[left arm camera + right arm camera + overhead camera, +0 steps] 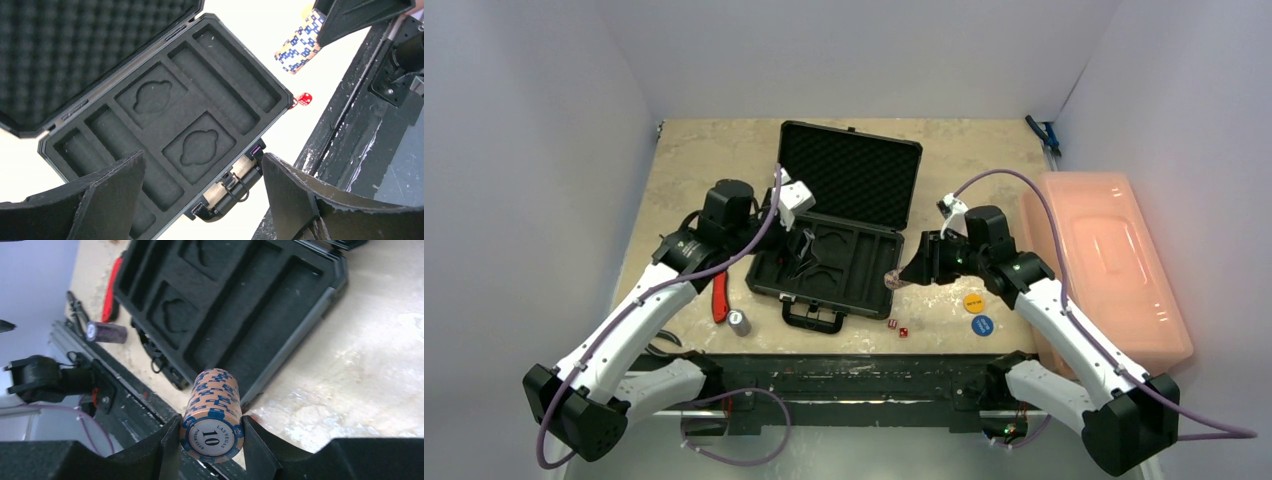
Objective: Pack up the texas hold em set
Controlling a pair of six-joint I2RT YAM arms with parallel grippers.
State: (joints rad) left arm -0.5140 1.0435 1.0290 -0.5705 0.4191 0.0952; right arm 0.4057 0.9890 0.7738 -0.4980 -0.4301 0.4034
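Note:
The black briefcase (pixel 854 262) lies open mid-table, its foam lid (pixel 852 175) raised and its moulded tray (pixel 200 100) empty. My left gripper (pixel 801 247) hovers open and empty over the tray's left part, fingers wide in the left wrist view (pixel 200 200). My right gripper (pixel 898 278) is shut on an orange-and-blue chip stack (pixel 214 412), held just off the case's right front corner above the table. A purple chip stack (pixel 738 322) lies left of the handle (pixel 814 318). Two red dice (pixel 898 327), a yellow disc (pixel 973 300) and a blue disc (pixel 981 324) lie at front right.
A red-handled knife (pixel 720 298) lies by the case's left side. A large translucent pink bin (pixel 1114 265) stands along the right edge. A blue clamp (pixel 1044 132) sits at the back right corner. The black arm-mount rail (pixel 844 370) runs along the near edge.

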